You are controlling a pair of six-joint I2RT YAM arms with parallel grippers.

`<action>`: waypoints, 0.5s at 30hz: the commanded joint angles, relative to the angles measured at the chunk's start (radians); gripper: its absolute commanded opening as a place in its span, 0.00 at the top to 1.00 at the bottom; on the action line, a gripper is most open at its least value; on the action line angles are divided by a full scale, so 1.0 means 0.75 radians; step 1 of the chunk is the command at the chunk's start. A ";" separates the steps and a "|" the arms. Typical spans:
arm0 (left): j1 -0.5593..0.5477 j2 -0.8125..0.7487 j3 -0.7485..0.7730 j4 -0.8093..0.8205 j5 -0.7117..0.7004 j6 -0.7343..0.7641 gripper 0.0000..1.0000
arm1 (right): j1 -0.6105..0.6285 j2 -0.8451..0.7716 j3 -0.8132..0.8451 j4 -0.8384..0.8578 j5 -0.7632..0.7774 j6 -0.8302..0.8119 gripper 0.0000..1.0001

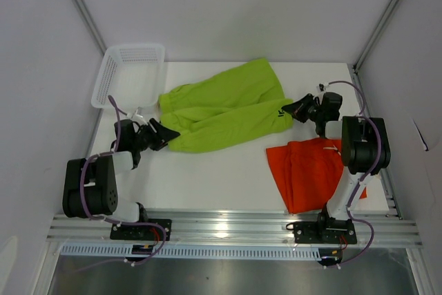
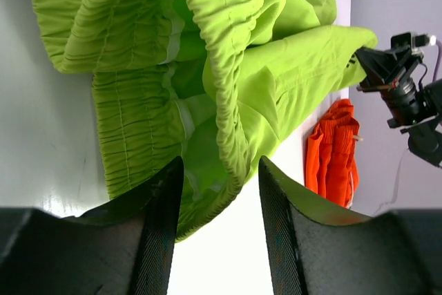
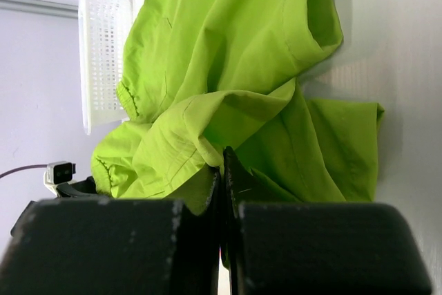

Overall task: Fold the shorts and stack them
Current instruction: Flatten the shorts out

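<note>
Two shorts are lying on the bench (image 1: 207, 177). One pair, the lime green shorts (image 1: 221, 108), is sprawling across the middle, and one pair, the orange shorts (image 1: 307, 170), is sitting crumpled near the right arm's base. One white mesh basket (image 1: 103, 77) is standing at the far left corner.

Two pincers are working the green pair. The left pincer (image 2: 221, 170) is standing released, its jaws straddling the gathered waistband without pressing it. The right pincer (image 1: 293, 108) is clenching a leg hem at the opposite end.
</note>
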 commanded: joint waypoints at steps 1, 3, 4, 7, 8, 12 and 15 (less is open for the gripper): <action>0.008 -0.009 -0.015 0.050 0.059 0.070 0.50 | -0.009 0.020 0.052 0.015 0.006 -0.001 1.00; 0.010 -0.040 -0.029 0.032 0.052 0.089 0.49 | -0.009 0.018 0.056 0.003 0.014 -0.001 1.00; 0.010 -0.048 -0.035 0.027 0.044 0.095 0.49 | -0.009 0.018 0.056 -0.003 0.017 -0.001 1.00; 0.010 -0.064 -0.054 0.013 0.042 0.107 0.45 | -0.009 0.016 0.062 -0.018 0.023 -0.005 1.00; 0.010 -0.064 -0.056 0.007 0.044 0.113 0.43 | -0.009 0.018 0.064 -0.020 0.023 -0.007 1.00; 0.010 -0.087 -0.078 0.005 0.048 0.115 0.33 | -0.011 0.022 0.071 -0.022 0.012 0.001 1.00; 0.010 -0.101 -0.089 -0.007 0.040 0.120 0.35 | -0.011 0.022 0.071 -0.026 0.010 0.001 1.00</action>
